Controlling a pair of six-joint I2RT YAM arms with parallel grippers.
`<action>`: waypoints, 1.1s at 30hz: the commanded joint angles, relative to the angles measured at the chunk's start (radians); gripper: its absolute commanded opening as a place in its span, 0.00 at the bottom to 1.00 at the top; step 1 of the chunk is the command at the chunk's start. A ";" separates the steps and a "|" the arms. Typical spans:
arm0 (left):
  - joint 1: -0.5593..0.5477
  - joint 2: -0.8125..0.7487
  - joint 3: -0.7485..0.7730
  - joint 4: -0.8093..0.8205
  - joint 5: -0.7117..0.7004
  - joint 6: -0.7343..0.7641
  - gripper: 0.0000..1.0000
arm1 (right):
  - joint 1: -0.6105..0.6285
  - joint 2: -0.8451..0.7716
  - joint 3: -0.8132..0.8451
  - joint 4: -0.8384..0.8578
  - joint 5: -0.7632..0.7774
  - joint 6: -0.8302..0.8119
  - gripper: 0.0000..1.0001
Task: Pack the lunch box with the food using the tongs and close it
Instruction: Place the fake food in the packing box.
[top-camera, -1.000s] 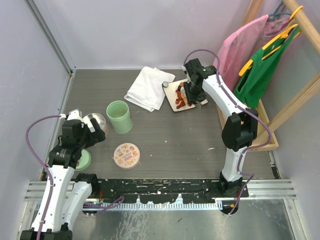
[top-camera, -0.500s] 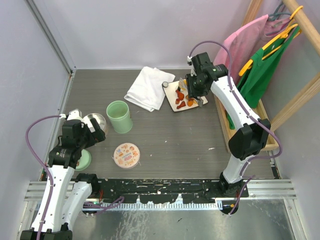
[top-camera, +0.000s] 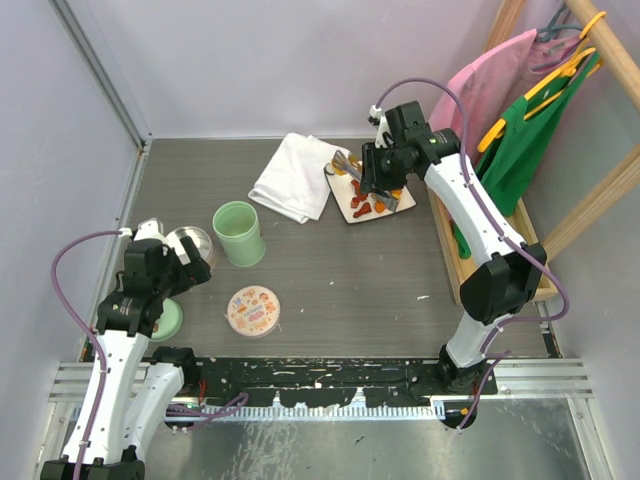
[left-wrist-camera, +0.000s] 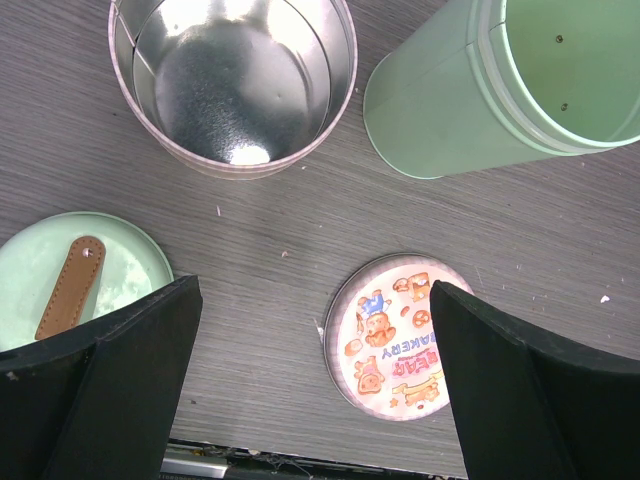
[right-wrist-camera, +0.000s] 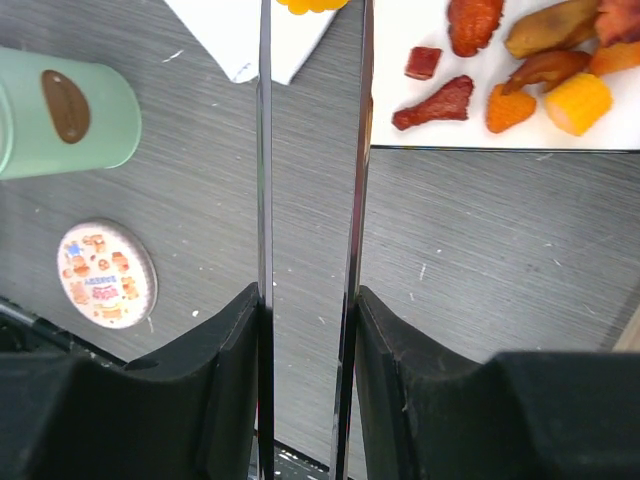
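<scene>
At the near left of the counter (top-camera: 350, 270), the left tool (left-wrist-camera: 315, 395) hangs with its jaws spread wide and nothing between them, above a round cartoon-printed lid (left-wrist-camera: 395, 335). Just left of that lies the mint-green lid (left-wrist-camera: 75, 275). Farther back stand a steel bowl (left-wrist-camera: 235, 85) and the mint-green container (left-wrist-camera: 450, 105). At the far right, the right tool (right-wrist-camera: 305, 320) is clamped on the tongs (right-wrist-camera: 264, 180), with a yellow piece (right-wrist-camera: 312, 4) between their tips. The other food (right-wrist-camera: 500, 70) lies on a white plate (right-wrist-camera: 440, 135), beside a white cloth (top-camera: 295, 178).
</scene>
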 joint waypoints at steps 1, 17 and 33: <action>-0.004 -0.006 0.009 0.042 -0.003 0.003 0.98 | 0.020 -0.069 0.041 0.056 -0.092 0.017 0.34; -0.004 -0.004 0.009 0.043 -0.004 0.004 0.98 | 0.256 0.012 0.246 -0.021 -0.100 -0.025 0.36; -0.004 -0.009 0.009 0.043 -0.005 0.003 0.98 | 0.493 0.230 0.491 -0.155 -0.018 -0.093 0.38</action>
